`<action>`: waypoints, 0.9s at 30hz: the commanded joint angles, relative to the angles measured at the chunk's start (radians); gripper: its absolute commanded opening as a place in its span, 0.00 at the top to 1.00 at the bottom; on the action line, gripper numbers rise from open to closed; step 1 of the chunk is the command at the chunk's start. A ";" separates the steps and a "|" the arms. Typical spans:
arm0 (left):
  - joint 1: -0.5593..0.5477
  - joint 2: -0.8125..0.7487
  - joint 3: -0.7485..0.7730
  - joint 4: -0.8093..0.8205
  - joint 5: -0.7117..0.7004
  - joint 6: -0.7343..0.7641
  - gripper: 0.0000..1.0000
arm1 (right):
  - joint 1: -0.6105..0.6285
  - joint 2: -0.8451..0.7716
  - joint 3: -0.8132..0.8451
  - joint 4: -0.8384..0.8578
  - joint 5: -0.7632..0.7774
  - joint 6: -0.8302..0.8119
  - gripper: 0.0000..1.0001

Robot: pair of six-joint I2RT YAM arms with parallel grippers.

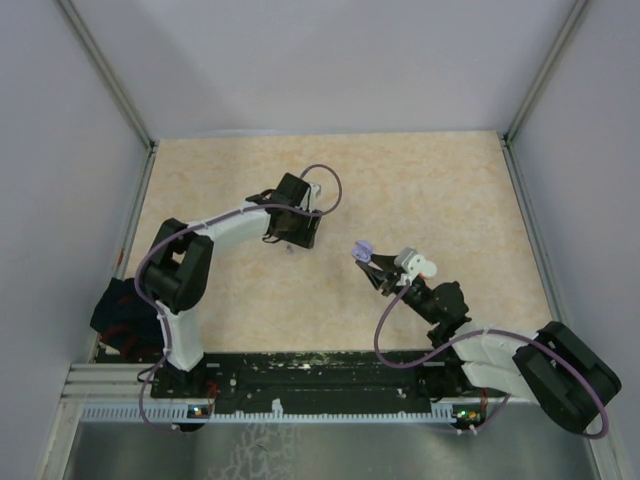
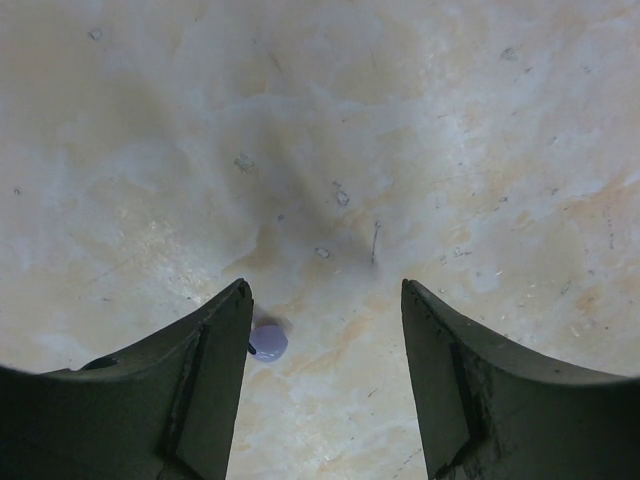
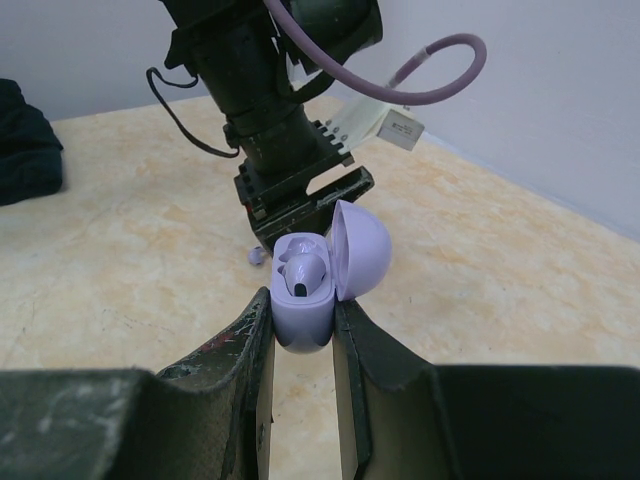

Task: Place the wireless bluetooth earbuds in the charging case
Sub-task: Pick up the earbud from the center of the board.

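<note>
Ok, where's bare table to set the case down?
Bare table runs from the case to the right wall, and along the back wall. The near middle by the front rail is free too. Crowded: the centre, where the left gripper hangs open over an earbud near the right gripper; a black cloth fills the near-left corner.

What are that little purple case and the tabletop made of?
The charging case looks like smooth lilac plastic, satin rather than glossy: even colour, soft highlights on its curves. The table looks like beige marble-patterned laminate or stone, matte and finely scratched; which one I cannot tell.
</note>
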 commanded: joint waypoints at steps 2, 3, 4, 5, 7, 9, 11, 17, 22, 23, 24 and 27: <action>0.016 0.017 0.036 -0.075 0.000 0.000 0.32 | 0.000 -0.010 0.023 0.046 -0.008 0.003 1.00; 0.017 0.017 0.036 -0.081 -0.002 -0.001 0.32 | -0.001 -0.010 0.023 0.047 -0.008 0.003 1.00; 0.017 0.018 0.033 -0.081 -0.006 0.001 0.31 | -0.001 -0.010 0.023 0.046 -0.009 0.003 1.00; 0.018 0.018 0.030 -0.082 -0.009 0.003 0.31 | -0.001 -0.009 0.023 0.047 -0.009 0.003 1.00; 0.021 0.021 0.027 -0.085 -0.012 0.005 0.30 | -0.001 -0.011 0.023 0.047 -0.009 0.003 1.00; 0.021 0.024 0.029 -0.092 -0.009 0.003 0.30 | -0.001 -0.010 0.023 0.047 -0.007 0.001 1.00; 0.023 0.024 0.027 -0.101 -0.009 -0.001 0.30 | -0.001 -0.012 0.023 0.046 -0.008 0.001 1.00; 0.022 0.015 0.021 -0.128 -0.019 -0.014 0.32 | -0.001 -0.012 0.023 0.047 -0.010 0.003 1.00; 0.022 0.005 0.017 -0.156 -0.037 -0.024 0.36 | -0.001 -0.011 0.023 0.046 -0.011 0.002 1.00; 0.022 0.001 0.014 -0.158 -0.038 -0.025 0.37 | -0.001 -0.012 0.023 0.045 -0.010 0.003 1.00; 0.022 0.000 0.013 -0.159 -0.039 -0.026 0.37 | -0.001 -0.013 0.023 0.045 -0.010 0.003 1.00; 0.022 -0.004 0.010 -0.158 -0.057 -0.031 0.39 | -0.001 -0.011 0.024 0.045 -0.012 0.004 1.00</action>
